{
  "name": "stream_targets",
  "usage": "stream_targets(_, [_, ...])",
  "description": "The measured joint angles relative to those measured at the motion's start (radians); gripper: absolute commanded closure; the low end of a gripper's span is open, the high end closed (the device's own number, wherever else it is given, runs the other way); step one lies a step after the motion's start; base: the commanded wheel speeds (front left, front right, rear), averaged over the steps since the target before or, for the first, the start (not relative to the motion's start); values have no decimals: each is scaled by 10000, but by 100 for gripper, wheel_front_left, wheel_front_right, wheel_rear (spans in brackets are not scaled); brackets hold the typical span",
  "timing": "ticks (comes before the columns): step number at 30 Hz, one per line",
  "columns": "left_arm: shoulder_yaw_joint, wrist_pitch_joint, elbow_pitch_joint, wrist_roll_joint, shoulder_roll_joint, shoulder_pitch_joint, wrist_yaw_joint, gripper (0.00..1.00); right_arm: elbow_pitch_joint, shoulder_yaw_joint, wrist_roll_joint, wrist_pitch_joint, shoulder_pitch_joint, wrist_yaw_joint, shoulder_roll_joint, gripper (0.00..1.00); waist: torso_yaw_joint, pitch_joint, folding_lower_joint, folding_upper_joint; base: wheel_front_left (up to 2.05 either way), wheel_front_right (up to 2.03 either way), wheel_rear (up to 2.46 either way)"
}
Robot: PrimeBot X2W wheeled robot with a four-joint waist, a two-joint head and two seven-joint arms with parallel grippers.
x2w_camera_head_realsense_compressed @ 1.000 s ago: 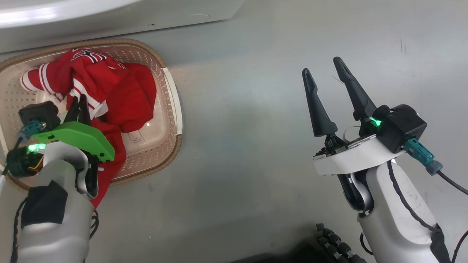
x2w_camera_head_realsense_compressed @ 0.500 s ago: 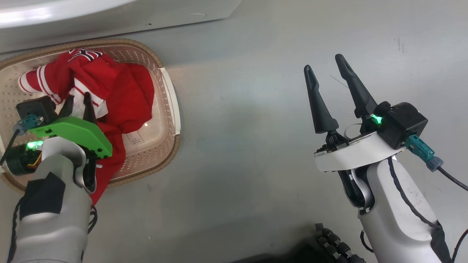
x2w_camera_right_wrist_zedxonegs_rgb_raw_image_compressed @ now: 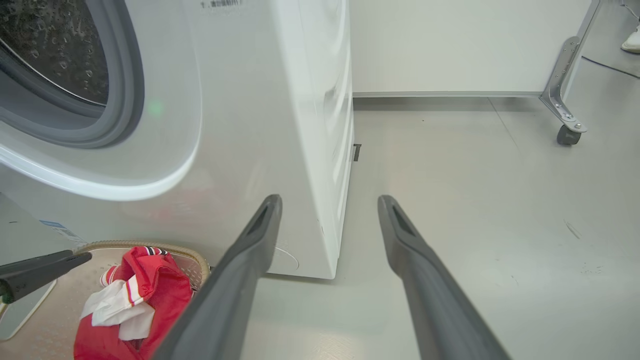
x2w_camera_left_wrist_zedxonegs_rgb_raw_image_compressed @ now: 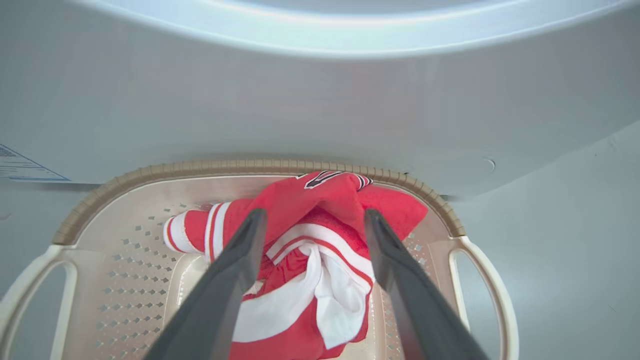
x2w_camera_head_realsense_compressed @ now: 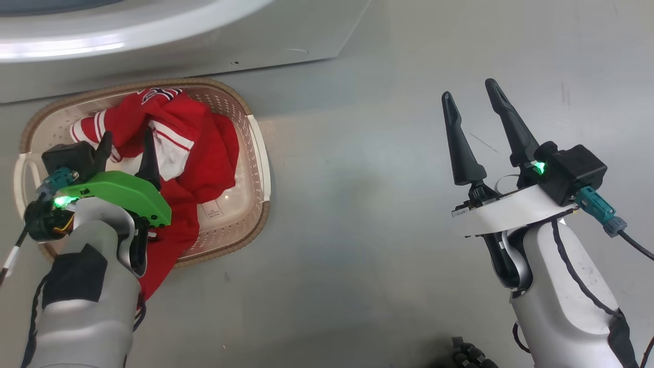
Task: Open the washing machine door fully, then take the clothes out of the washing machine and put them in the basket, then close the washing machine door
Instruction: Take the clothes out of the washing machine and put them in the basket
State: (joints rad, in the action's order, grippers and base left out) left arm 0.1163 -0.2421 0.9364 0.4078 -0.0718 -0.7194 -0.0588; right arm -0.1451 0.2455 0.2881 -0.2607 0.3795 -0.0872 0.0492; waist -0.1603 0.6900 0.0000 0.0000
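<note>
The red clothes (x2w_camera_head_realsense_compressed: 204,148) with white stripes lie heaped in the cream basket (x2w_camera_head_realsense_compressed: 255,153), and one end hangs over its near rim. My left gripper (x2w_camera_head_realsense_compressed: 127,137) hovers just over the heap, open, fingers apart with nothing between them. In the left wrist view the left gripper (x2w_camera_left_wrist_zedxonegs_rgb_raw_image_compressed: 315,215) straddles the clothes (x2w_camera_left_wrist_zedxonegs_rgb_raw_image_compressed: 320,195) above the basket (x2w_camera_left_wrist_zedxonegs_rgb_raw_image_compressed: 250,166). The white washing machine (x2w_camera_head_realsense_compressed: 153,56) stands right behind the basket, and its grey drum ring (x2w_camera_right_wrist_zedxonegs_rgb_raw_image_compressed: 120,100) is in sight. The washing machine door is out of view. My right gripper (x2w_camera_head_realsense_compressed: 469,90) is open over bare floor.
Grey floor spreads to the right of the washing machine (x2w_camera_right_wrist_zedxonegs_rgb_raw_image_compressed: 280,125). A metal frame on a caster (x2w_camera_right_wrist_zedxonegs_rgb_raw_image_compressed: 565,100) stands by the far wall, with a person's shoe (x2w_camera_right_wrist_zedxonegs_rgb_raw_image_compressed: 631,42) beyond it. A black ribbed part (x2w_camera_head_realsense_compressed: 470,352) sits at the bottom edge.
My left gripper has gone from shut on the clothes to open, leaving them in the basket. The head camera has shifted, so the whole picture slid. The right arm has risen slightly.
</note>
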Motion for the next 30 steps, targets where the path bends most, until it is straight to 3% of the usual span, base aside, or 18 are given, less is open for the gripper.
stream_targets(11, [148,-144,-1319,-255,221,506,-159,0,-224,-575,-322,0,-490,-40,117,0,445,-1050,0,0,0,0,0])
stream_targets(12, [71,-144,-2057,-324,222,622,-157,0,-224,-683,-368,0,-599,-40,132,0,557,-1278,0,0,0,0,0])
stream_targets(19, [-240,-146,-3837,-644,236,1003,-150,0,-259,-817,-441,0,-946,-42,125,0,894,-1977,0,0,0,0,0])
stream_targets(30, [-360,-146,-5902,-1306,242,2951,314,0,-290,-978,-458,0,-1710,-42,107,0,1295,-3316,0,0,0,0,0])
